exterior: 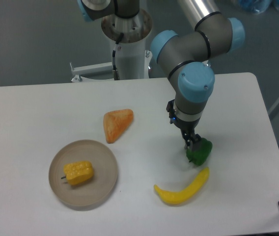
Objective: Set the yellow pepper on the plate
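Note:
The yellow pepper (pixel 78 173), a small bumpy yellow-orange piece with a short dark stem pointing left, lies on the round beige plate (pixel 102 155) at the front left, a little left of the plate's middle. My gripper (pixel 192 143) is far to the right of it, pointing down at the upper left edge of the green pepper (pixel 201 153). Its dark fingers overlap the green pepper in the view. I cannot tell whether they are open, how near they are to the pepper, or whether they grip it.
An orange wedge-shaped piece (pixel 117 124) lies behind the plate near the table's middle. A long curved smooth yellow piece (pixel 182 189) lies in front of the green pepper. The arm's base stands at the back middle. The table's right edge is close to the green pepper.

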Motion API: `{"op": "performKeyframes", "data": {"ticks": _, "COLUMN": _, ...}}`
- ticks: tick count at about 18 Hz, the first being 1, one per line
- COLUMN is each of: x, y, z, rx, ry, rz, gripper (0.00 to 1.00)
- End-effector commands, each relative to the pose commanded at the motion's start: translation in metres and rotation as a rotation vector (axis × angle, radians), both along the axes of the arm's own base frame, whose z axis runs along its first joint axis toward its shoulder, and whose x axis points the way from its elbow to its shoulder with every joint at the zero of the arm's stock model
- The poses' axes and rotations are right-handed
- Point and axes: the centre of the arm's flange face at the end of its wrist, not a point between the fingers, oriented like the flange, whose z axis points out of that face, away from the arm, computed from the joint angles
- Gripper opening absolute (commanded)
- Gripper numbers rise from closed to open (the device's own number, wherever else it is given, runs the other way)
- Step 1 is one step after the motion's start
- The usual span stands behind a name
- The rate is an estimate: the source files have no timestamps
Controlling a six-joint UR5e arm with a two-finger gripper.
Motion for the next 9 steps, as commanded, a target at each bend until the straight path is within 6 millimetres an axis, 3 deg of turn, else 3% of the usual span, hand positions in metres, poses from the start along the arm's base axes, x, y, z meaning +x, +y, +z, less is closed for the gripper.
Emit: {"op": "performKeyframes", "data": {"ticks": 9, "x": -0.0006, "y": 0.004, "z": 0.0012, "rx": 0.027, "ry": -0.007, "rz": 0.009, "gripper": 1.0}}
